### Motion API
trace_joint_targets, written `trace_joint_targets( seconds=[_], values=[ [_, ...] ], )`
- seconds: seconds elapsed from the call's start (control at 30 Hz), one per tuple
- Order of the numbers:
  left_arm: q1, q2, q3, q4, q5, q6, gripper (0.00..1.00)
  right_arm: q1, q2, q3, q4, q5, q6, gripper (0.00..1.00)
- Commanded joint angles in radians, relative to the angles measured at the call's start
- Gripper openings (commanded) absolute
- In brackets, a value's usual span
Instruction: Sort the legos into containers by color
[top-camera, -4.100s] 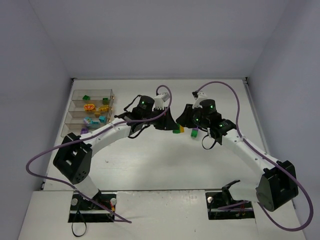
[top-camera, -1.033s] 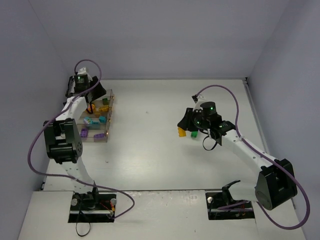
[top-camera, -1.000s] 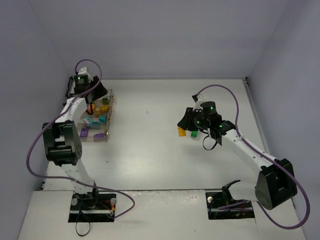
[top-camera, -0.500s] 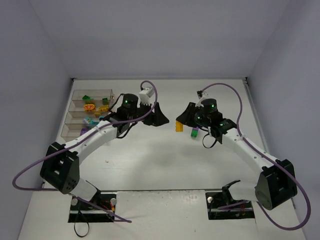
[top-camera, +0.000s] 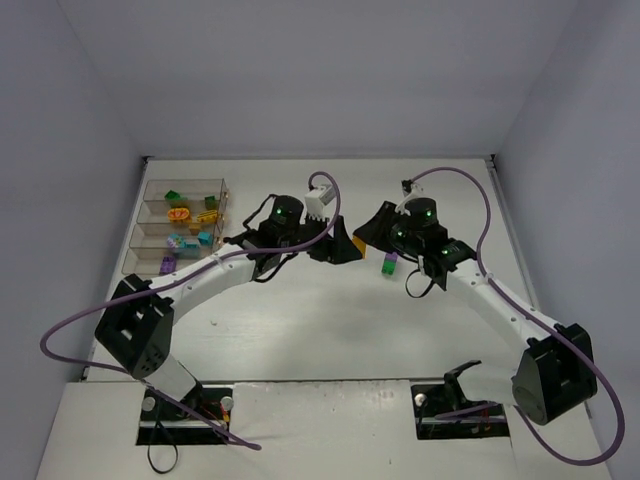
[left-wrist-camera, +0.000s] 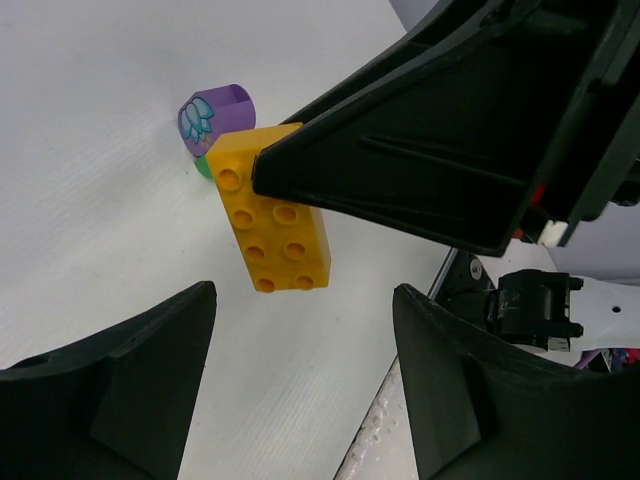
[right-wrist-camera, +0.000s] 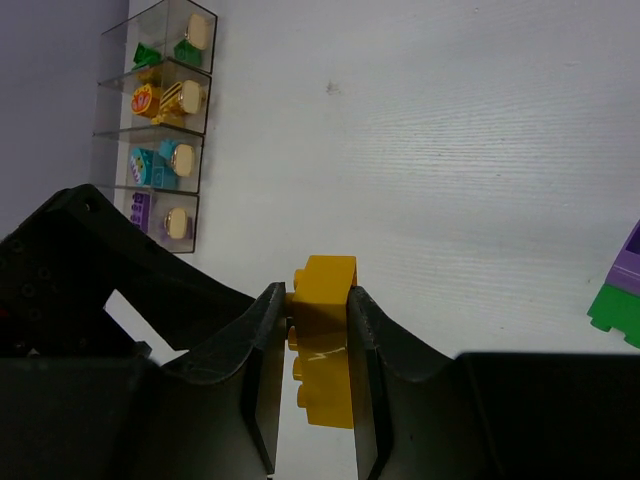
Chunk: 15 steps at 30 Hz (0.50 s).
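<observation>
A yellow lego hangs above the table with my right gripper shut on its sides. In the top view that yellow lego sits between my right gripper and my left gripper, at mid-table. My left gripper stands open, and the yellow lego lies just ahead of its fingertips, not between them. A purple lego stacked on a green one rests on the table beside my right gripper. The containers stand at the left and hold sorted green, orange, teal and purple legos.
In the right wrist view the containers show at the upper left and the purple-on-green lego at the right edge. The two arms' cables loop over the table's middle. Walls close in the table at the back and sides.
My left arm has swung from the containers to mid-table, closing on the right gripper, and its jaws have widened. My right gripper keeps hold of the yellow lego.
</observation>
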Motion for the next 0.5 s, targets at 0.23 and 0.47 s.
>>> trace_joint_targets(
  seconds=[0.23, 0.47],
  values=[
    [-0.031, 0.071, 0.124, 0.056, -0.102, -0.039, 0.63, -0.002, -0.051, -0.007, 0.089, 0.016, 0.023, 0.0],
    [-0.032, 0.09, 0.135, 0.074, -0.102, -0.048, 0.11, -0.004, -0.055, -0.013, 0.094, 0.003, 0.025, 0.0]
  ],
)
